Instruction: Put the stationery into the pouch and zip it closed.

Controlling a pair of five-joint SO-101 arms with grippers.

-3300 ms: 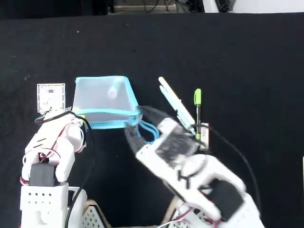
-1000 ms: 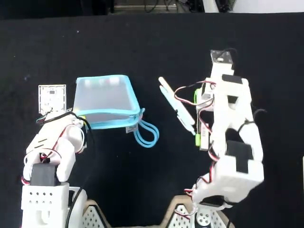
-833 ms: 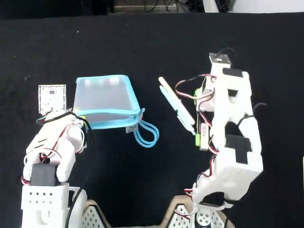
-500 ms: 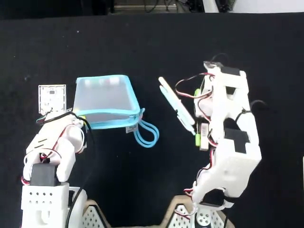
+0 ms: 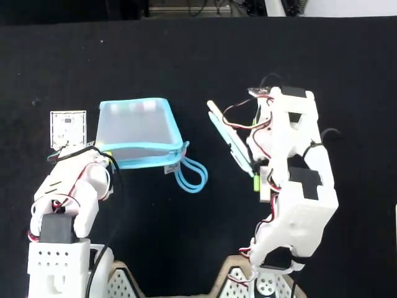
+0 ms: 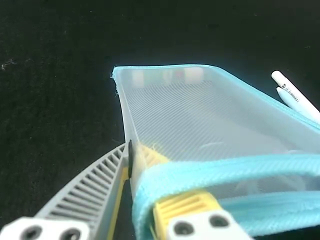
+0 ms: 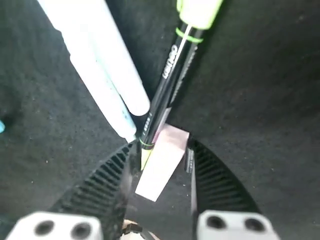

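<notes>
The translucent pouch (image 5: 135,131) with blue trim lies left of centre, mouth toward the arms. My left gripper (image 5: 94,151) is shut on its near left rim (image 6: 145,175). Two white pens (image 5: 228,138) lie slanted right of centre, with a green-capped black pen (image 7: 172,70) beside them. My right gripper (image 7: 160,155) hangs open over the table, its fingers straddling the green pen's tip and a small pale block (image 7: 159,169). In the high view the right arm (image 5: 291,155) covers most of the green pen; its tip (image 5: 255,182) shows.
A small white square circuit board on my left arm shows left of the pouch. The pouch's blue loop (image 5: 192,174) trails onto the black cloth between the arms. The far end of a white pen (image 6: 295,95) shows beyond the pouch.
The right arm left the pouch's corner, swung right over the pens, and in the last second lowered its gripper toward the green pen and block. Left arm and pouch have not moved.
</notes>
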